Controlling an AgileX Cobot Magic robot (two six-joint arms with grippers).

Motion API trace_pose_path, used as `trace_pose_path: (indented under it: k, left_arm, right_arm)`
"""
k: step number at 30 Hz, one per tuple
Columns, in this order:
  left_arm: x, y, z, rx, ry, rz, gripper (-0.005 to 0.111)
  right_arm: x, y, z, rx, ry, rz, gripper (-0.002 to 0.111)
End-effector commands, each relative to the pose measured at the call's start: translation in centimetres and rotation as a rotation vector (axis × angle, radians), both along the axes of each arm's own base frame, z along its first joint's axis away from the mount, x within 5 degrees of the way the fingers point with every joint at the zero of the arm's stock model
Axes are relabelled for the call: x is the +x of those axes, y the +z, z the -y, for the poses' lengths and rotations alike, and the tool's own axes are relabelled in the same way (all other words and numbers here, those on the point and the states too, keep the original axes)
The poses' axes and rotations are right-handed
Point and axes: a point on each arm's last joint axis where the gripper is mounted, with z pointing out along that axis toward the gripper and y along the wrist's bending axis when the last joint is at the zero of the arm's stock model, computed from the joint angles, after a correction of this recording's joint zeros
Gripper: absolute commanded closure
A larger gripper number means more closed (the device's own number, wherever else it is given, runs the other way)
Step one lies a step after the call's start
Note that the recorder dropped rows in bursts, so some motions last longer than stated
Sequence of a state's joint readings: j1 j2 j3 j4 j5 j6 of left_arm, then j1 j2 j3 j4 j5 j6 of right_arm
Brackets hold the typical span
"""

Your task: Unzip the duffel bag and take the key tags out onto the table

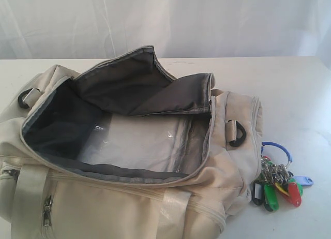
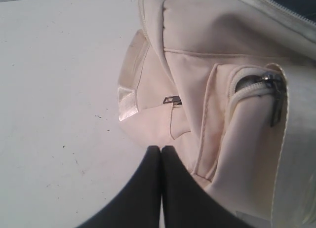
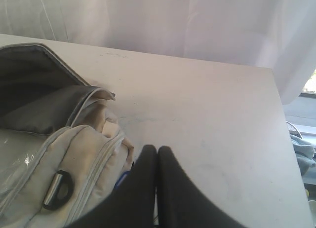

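- Exterior view: large cream-white fabric duffel bag [image 1: 129, 203] lies unzipped with its dark lining showing, long axis running left to right.
- Bunch of coloured plastic key tags on metal rings [image 1: 279, 186] lies on the wide white table [image 1: 300, 94], just beside the bag's right end (task looks done).
- Right arm is nearer the tags.
- Left gripper [image 2: 161, 149] and right gripper [image 3: 157, 149] both have black fingers pressed together, holding nothing.
- Only the wrist views show the grippers; only the exterior view shows the whole bunch.
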State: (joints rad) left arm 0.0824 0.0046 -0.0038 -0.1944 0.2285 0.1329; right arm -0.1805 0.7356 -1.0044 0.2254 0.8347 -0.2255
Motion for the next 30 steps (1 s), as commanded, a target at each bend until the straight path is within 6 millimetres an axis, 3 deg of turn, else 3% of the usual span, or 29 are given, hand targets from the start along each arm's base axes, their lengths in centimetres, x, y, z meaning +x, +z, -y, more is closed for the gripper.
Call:
trace_pose_path:
  k: [1,7,11,14,18,24,26,30]
  left_arm:
    - [0.0,-0.1,0.1,-0.005,-0.007,0.002,0.107]
    - [0.0,-0.1,0.1,-0.005,-0.007,0.002,0.107]
    - [0.0,-0.1,0.1,-0.005,-0.007,0.002,0.107]
    - [0.0,-0.1,0.1,-0.005,-0.007,0.002,0.107]
    - [0.0,-0.1,0.1,-0.005,-0.007,0.002,0.107]
    - [0.0,-0.1,0.1,-0.005,-0.007,0.002,0.107]
    - [0.0,-0.1,0.1,-0.005,-0.007,0.002,0.107]
    - [0.0,-0.1,0.1,-0.005,-0.007,0.002,0.107]
  right_arm:
    - [-0.1,-0.1,0.0,0.002,-0.005,0.010,0.108]
    - [-0.1,-0.1,0.0,0.030,-0.011,0.005,0.108]
    - [0.1,-0.1,-0.6,0.280,-0.060,0.013,0.108]
    - [1.1,-1.4,-1.0,0.386,-0.039,-0.003,0.108]
    - [1.9,-5.1,-0.8,0.395,-0.082,0.137,0.108]
    - [-2.6,-10.9,-0.2,0.181,-0.120,0.263,0.108]
    - [-4.5,-14.4,-0.1,0.116,-0.132,0.261,0.108]
    - [-6.3,-19.8,0.1,-0.028,-0.129,0.213,0.108]
